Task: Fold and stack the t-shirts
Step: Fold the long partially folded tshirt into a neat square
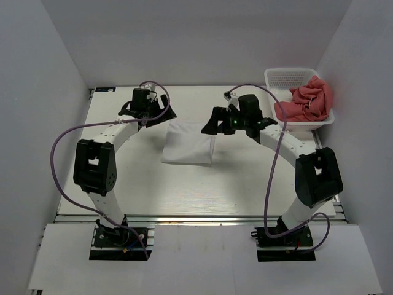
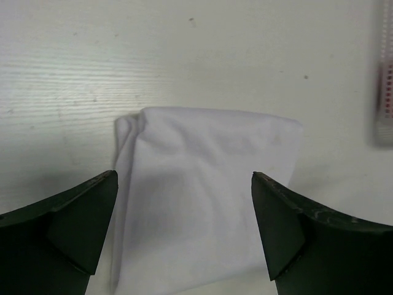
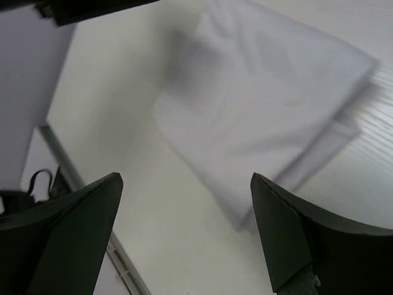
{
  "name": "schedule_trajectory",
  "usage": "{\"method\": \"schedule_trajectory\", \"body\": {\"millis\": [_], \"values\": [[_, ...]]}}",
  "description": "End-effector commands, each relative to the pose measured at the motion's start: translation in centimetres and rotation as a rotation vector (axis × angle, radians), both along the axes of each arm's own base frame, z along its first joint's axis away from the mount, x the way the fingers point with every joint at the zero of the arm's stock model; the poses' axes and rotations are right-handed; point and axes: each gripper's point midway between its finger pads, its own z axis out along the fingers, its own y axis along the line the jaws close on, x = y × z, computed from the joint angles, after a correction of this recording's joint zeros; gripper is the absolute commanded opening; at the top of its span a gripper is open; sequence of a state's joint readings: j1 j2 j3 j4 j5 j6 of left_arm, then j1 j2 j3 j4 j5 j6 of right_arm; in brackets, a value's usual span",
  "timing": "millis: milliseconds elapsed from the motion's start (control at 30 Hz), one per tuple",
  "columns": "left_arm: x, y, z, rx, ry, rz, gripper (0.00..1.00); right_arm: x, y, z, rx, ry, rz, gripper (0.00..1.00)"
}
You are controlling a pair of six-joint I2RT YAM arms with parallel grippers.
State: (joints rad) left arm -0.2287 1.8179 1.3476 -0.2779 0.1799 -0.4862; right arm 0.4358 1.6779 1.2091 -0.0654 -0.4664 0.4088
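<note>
Currently, white t-shirt (image 1: 188,143): folded into a rectangle, lying flat at mid-tabletop (image 1: 245,184).
Left end effector (image 2: 184,184): released, jaws spread wide, nothing grasped; positioned above the shirt's far left corner.
Right end effector (image 3: 184,184): released, jaws spread wide, nothing grasped; positioned near the shirt's far right corner.
Pink t-shirts (image 1: 310,101): crumpled heap in the basket (image 1: 285,77) at the far right; possibly more than one, count not discernible.

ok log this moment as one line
stage: white t-shirt folded on table | left hand: open, empty | right hand: open, empty | pink t-shirts: bunched in basket, not yet folded
</note>
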Motion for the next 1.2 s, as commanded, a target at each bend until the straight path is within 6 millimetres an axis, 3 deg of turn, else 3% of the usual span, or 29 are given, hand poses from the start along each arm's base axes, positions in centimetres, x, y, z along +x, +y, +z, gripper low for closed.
{"method": "schedule_trajectory", "body": {"millis": [0, 67, 167, 233, 267, 333, 433, 567, 667, 700, 733, 867, 967, 1033, 1100, 1133, 1167], "values": [[0.0, -2.8, 3.8, -0.108, -0.122, -0.118, 0.99, -4.2, 3.9, 3.3, 0.185, -0.062, 0.247, 0.90], [0.0, -3.9, 2.7, -0.130, -0.095, -0.148, 0.99, -5.1, 5.0, 3.5, 0.214, -0.068, 0.290, 0.90], [0.6, -5.4, 1.1, -0.159, -0.065, -0.200, 0.99, -5.9, 6.3, 2.2, 0.228, -0.040, 0.329, 0.90], [1.3, -5.8, 0.1, -0.172, -0.049, -0.205, 0.99, -5.9, 7.1, 0.4, 0.215, -0.005, 0.327, 0.90], [1.3, -6.0, -1.9, -0.170, -0.003, -0.209, 0.99, -5.8, 7.2, 0.0, 0.214, 0.009, 0.322, 0.90], [1.5, -6.1, -3.5, -0.164, 0.038, -0.205, 0.99, -5.7, 7.2, -2.5, 0.205, 0.090, 0.288, 0.90], [2.1, -5.7, -6.2, -0.134, 0.064, -0.188, 0.99, -5.7, 6.5, -5.6, 0.195, 0.138, 0.229, 0.90], [2.1, -5.5, -8.8, -0.102, 0.095, -0.197, 0.99, -5.5, 4.5, -11.4, 0.129, 0.222, 0.133, 0.90], [2.2, -5.4, -9.7, -0.080, 0.111, -0.214, 0.99, -6.7, 3.6, -13.5, 0.158, 0.310, 0.100, 0.90], [2.2, -5.4, -9.7, -0.073, 0.106, -0.221, 0.99, -6.4, 3.5, -13.4, 0.181, 0.287, 0.101, 0.90], [2.2, -5.4, -9.7, -0.073, 0.106, -0.221, 0.99, -7.3, 3.3, -14.3, 0.179, 0.324, 0.096, 0.90], [2.2, -5.2, -9.3, -0.062, 0.098, -0.221, 0.99, -6.8, 2.9, -13.9, 0.181, 0.289, 0.091, 0.90], [3.5, -5.4, -5.5, -0.055, 0.006, -0.242, 0.99, -6.3, 2.7, -12.1, 0.162, 0.217, 0.111, 0.90], [3.9, -5.4, -2.8, -0.035, -0.050, -0.267, 0.99, -6.5, 2.7, -9.8, 0.141, 0.140, 0.143, 0.90], [4.4, -5.4, -0.3, -0.029, -0.106, -0.278, 0.99, -5.8, 2.5, -5.4, 0.153, 0.010, 0.147, 0.90], [4.1, -5.6, 1.5, -0.025, -0.152, -0.313, 0.99, -5.9, 2.0, -5.2, 0.133, 0.005, 0.136, 0.90], [3.8, -5.5, 2.1, -0.015, -0.160, -0.322, 0.99, -6.0, 1.8, -4.9, 0.125, -0.013, 0.130, 0.90]]}}
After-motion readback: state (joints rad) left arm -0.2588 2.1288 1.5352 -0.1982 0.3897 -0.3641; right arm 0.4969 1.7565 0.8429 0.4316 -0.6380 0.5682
